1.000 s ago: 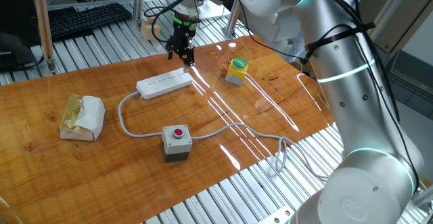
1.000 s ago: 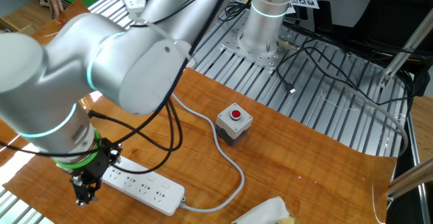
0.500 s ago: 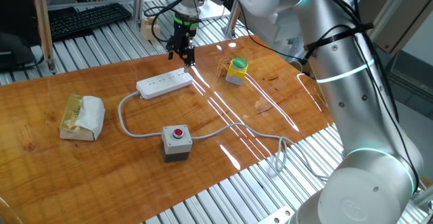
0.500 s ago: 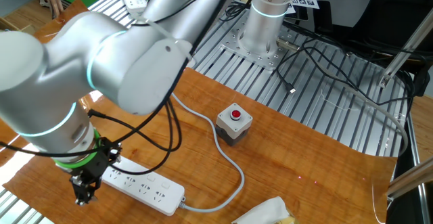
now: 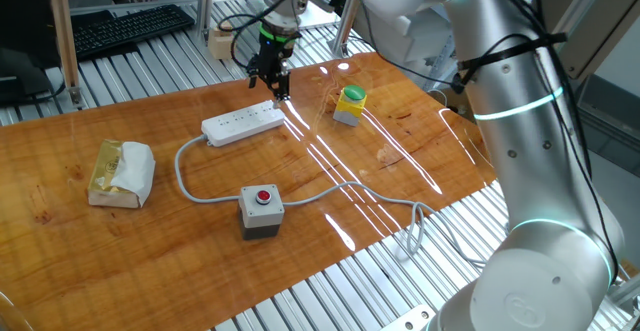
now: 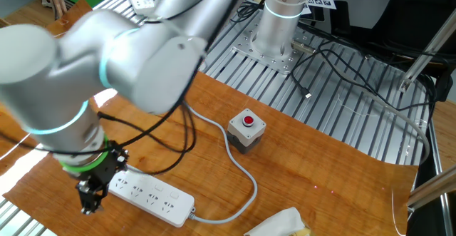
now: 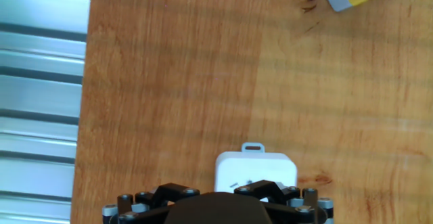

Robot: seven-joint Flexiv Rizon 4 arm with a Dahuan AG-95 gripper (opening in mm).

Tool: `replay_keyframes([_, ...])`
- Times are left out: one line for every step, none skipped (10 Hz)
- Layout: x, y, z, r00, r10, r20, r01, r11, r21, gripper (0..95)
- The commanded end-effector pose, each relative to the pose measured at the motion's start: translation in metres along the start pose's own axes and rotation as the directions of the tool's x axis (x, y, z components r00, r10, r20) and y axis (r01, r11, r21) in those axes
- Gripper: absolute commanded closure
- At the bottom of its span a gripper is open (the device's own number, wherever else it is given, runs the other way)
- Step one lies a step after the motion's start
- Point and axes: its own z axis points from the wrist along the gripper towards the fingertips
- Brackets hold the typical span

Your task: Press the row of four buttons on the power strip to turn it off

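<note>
The white power strip [image 5: 243, 123] lies flat on the wooden table, its grey cable [image 5: 184, 171] leaving the left end. In the other fixed view the strip [image 6: 149, 193] shows small pale buttons [image 6: 164, 191] along its top. My gripper [image 5: 274, 83] hangs just above the strip's cable-free end, fingers pointing down, and holds nothing. It [image 6: 89, 202] stands at that same end, close over the surface. The hand view shows the strip's end [image 7: 256, 173] right below the black hand body; the fingertips show there.
A grey box with a red round button [image 5: 262, 209] sits near the front, its cable [image 5: 400, 211] trailing right. A yellow-green button block [image 5: 349, 104] stands right of the strip. A wrapped packet [image 5: 121, 171] lies at the left. Metal slats [image 7: 40, 82] border the tabletop.
The arm's upper links have swung a little and the gripper has stayed over the strip's end. The strip has not moved.
</note>
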Motion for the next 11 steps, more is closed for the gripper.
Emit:
replay_keyframes([-0.0011,0.006,0.0011,1.0,0.0,-0.013,0.0,1.0,0.013,0.0])
replay_keyframes([-0.0011,0.006,0.0012,1.0,-0.003,-0.012,0.003,1.0,0.011,0.0])
replay_keyframes([-0.0011,0.0055,0.0018,1.0,0.0,-0.013,0.0,1.0,0.01,0.0])
replay_keyframes([-0.001,0.0052,0.0023,1.0,0.001,-0.016,-0.001,1.0,0.009,0.0])
replay_keyframes([-0.0025,0.0039,0.0031,1.0,-0.003,-0.016,0.003,1.0,0.008,0.0])
replay_keyframes([-0.0031,0.0031,0.0037,1.0,-0.004,-0.018,0.004,1.0,0.006,0.0])
replay_keyframes([-0.0029,0.0007,0.0067,1.0,-0.003,-0.017,0.003,1.0,0.003,0.0])
replay_keyframes([-0.0032,-0.0002,0.0077,1.0,-0.002,-0.018,0.002,1.0,0.003,0.0])
replay_keyframes([-0.0029,-0.0008,0.0087,1.0,-0.001,-0.018,0.001,1.0,0.003,0.0])
replay_keyframes([-0.0028,-0.0009,0.0089,1.0,0.0,-0.017,0.0,1.0,0.001,0.0])
replay_keyframes([-0.0026,-0.0011,0.0092,1.0,0.002,-0.021,-0.002,1.0,-0.001,0.0])
